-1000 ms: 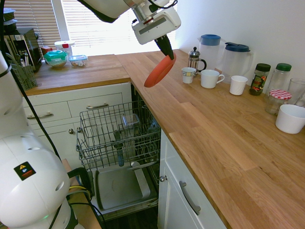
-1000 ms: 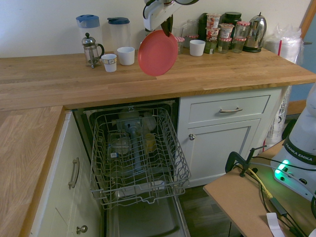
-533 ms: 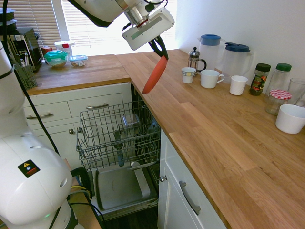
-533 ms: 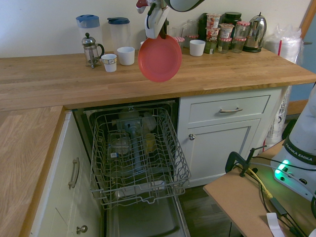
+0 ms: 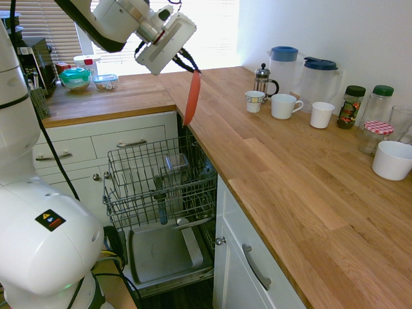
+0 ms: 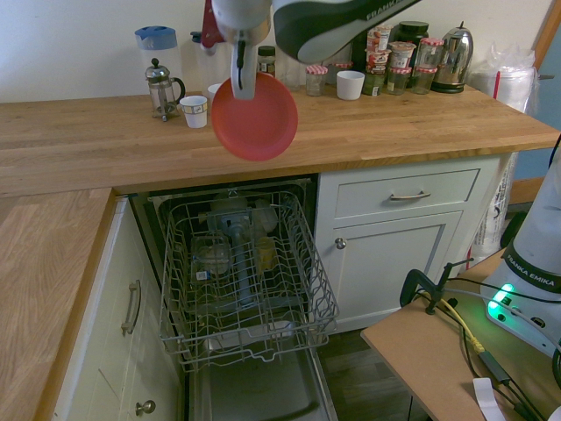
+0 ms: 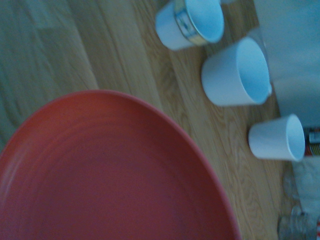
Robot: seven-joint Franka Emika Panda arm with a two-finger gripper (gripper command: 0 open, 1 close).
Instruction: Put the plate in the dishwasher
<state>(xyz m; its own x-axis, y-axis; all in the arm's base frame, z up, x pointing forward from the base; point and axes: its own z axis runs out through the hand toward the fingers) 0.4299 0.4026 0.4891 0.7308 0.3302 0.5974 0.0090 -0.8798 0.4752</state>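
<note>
The coral-red plate (image 5: pixel 192 98) (image 6: pixel 255 117) (image 7: pixel 100 170) hangs upright by its top rim from my gripper (image 5: pixel 191 69) (image 6: pixel 240 86), which is shut on it. It hangs above the counter edge, over the back of the open dishwasher. The dishwasher's grey wire rack (image 5: pixel 161 177) (image 6: pixel 244 272) is pulled out below, with a few glasses in it. Under the rack lies the lowered grey inner door (image 5: pixel 161 251). In the wrist view the plate fills the lower left.
On the wooden counter (image 5: pixel 290 167) behind the plate stand a French press (image 6: pixel 162 86), white mugs (image 5: pixel 283 105) (image 7: pixel 235 72), two jugs (image 5: pixel 320 80), jars and a white bowl (image 5: pixel 392 159). White drawers (image 6: pixel 408 195) flank the dishwasher.
The arm has swung the plate away from the mugs toward the counter edge over the dishwasher. The plate has turned from tilted to hanging edge-down.
</note>
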